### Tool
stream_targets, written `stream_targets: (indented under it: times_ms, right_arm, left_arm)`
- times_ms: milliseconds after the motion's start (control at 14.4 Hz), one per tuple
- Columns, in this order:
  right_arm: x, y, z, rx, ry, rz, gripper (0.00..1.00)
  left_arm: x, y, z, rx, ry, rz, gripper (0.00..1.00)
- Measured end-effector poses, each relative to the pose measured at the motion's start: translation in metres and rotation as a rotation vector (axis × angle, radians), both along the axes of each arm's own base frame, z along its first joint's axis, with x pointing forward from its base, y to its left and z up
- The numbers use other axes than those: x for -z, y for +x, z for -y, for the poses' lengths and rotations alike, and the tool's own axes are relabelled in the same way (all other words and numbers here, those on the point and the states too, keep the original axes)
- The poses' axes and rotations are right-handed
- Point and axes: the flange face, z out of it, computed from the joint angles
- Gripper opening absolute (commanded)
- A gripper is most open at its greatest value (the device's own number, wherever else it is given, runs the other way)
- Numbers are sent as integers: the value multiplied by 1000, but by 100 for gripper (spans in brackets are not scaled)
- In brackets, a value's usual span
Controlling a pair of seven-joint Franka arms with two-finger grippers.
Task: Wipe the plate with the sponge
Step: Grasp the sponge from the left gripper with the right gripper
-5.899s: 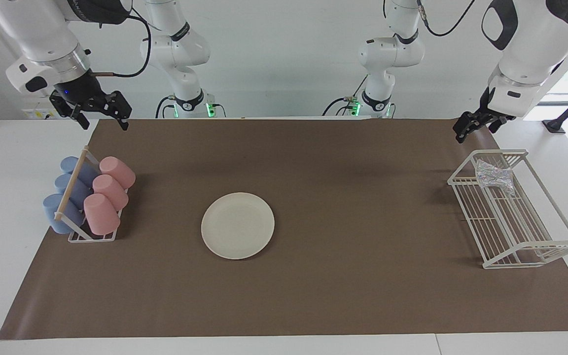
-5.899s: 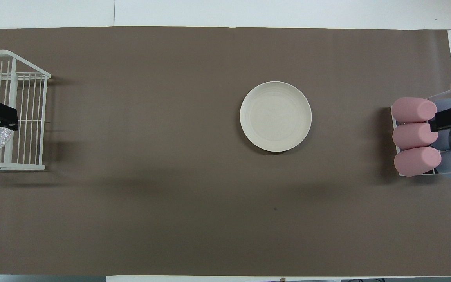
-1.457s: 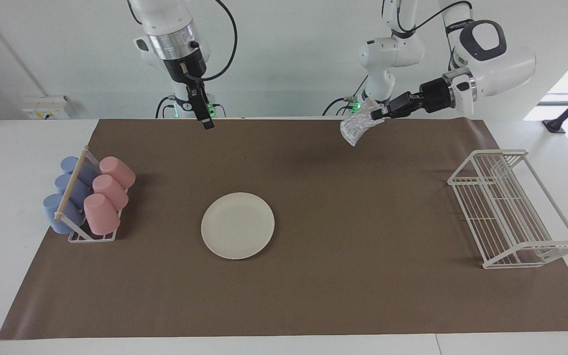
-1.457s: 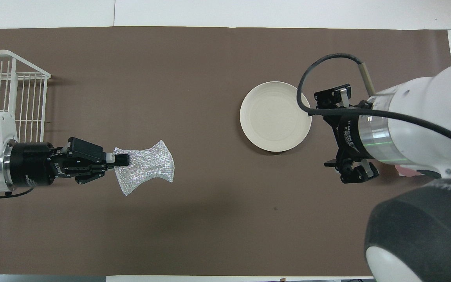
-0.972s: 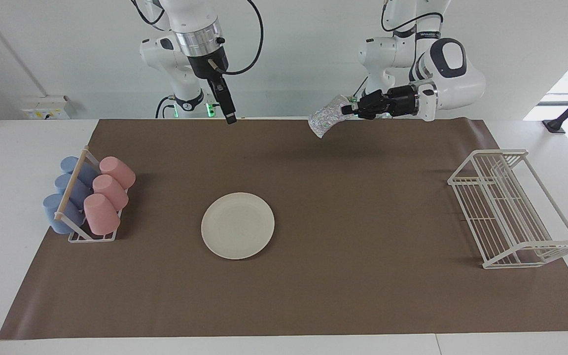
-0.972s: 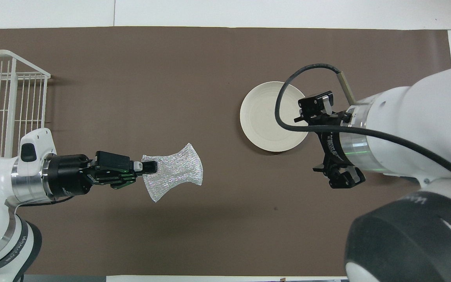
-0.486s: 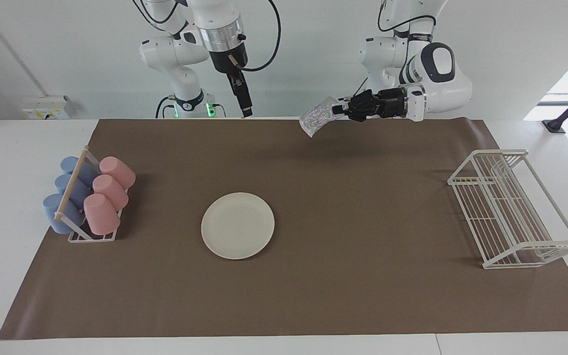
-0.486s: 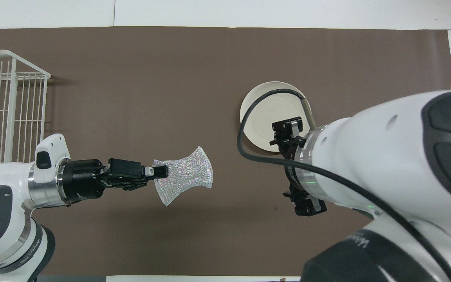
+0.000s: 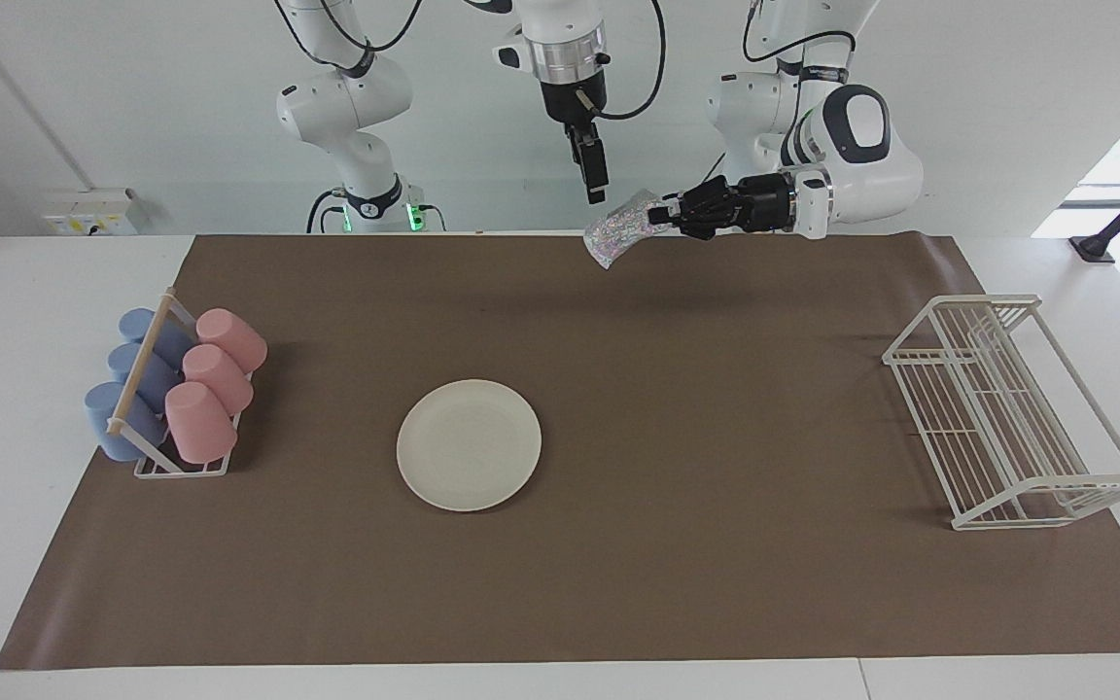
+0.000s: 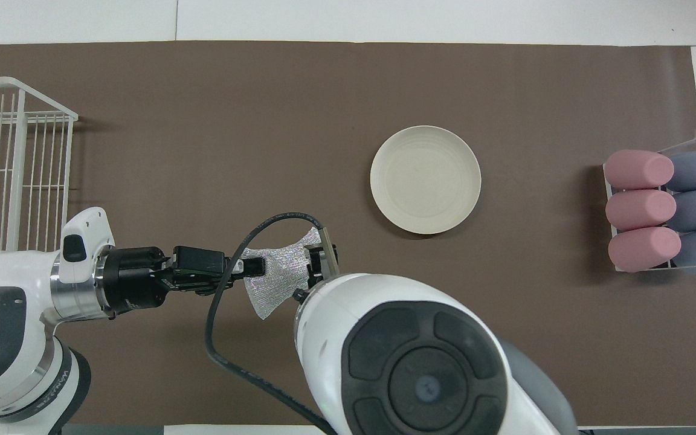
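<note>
Lying bare on the worktop (image 9: 677,583), the plate (image 9: 469,444) had not been wiped. We held the sponge (image 9: 616,234) up over the worktop's middle, the left gripper (image 9: 659,216) with jaws clamped on it. The right gripper (image 9: 597,187) hung just above the sponge; its jaws were open. Overhead, the right arm hid part of the sponge.

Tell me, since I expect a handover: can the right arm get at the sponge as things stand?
Probably yes. The right gripper hangs just above the sponge, which the left gripper holds out in the air over the mat; nothing stands between them.
</note>
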Motion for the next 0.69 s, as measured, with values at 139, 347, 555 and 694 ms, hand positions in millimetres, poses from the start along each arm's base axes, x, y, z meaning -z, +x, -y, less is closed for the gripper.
stream_targets:
  times_ms: [139, 347, 555, 694]
  right_arm:
    - [9, 10, -1, 12, 10, 5, 100]
    - [18, 19, -6, 21, 34, 25, 100]
    - [30, 22, -8, 28, 47, 40, 100]
    - [33, 22, -8, 28, 45, 37, 86]
  left_arm:
    - [0, 0, 0, 1, -1, 0, 0]
    - [1, 0, -1, -1, -1, -2, 0]
    - [3, -1, -1, 0, -1, -6, 0]
    - [3, -2, -1, 1, -3, -8, 0]
